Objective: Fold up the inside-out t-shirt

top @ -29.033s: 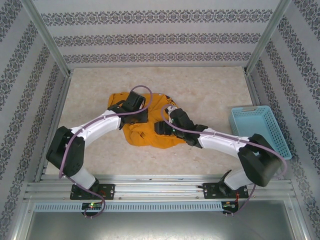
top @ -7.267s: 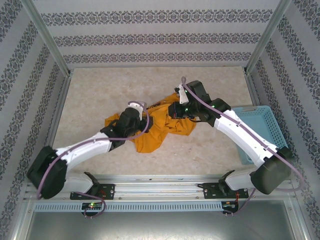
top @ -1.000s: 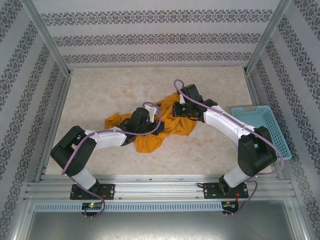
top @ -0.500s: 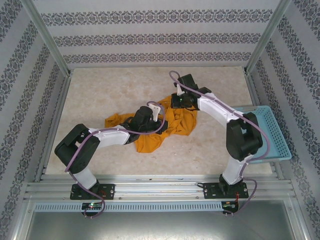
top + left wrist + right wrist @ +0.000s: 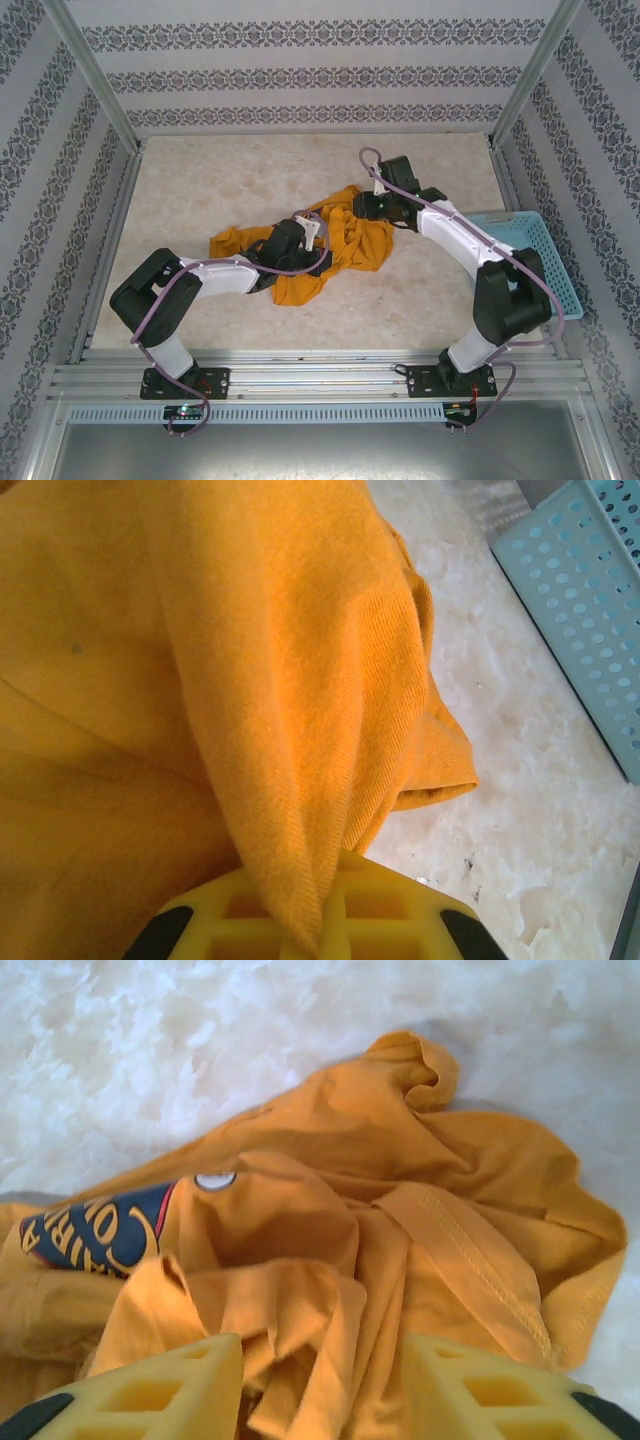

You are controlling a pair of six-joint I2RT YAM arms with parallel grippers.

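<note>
A pale marble-patterned counter (image 5: 200, 180), evenly lit, is enclosed far, left and right by white walls (image 5: 320, 70) with dark floral bands. Aluminium posts (image 5: 95, 75) rise at the far corners, and an aluminium rail (image 5: 320, 375) runs along the near edge.

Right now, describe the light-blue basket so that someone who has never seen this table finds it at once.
Start with the pale marbled table inside the patterned walls and follow it to its right edge. There sits a light-blue rectangular plastic basket, open-topped. Unlike the crumpled mustard-orange cloth t-shirt at mid-table, it is rigid and dotted with rows of small holes.
</note>
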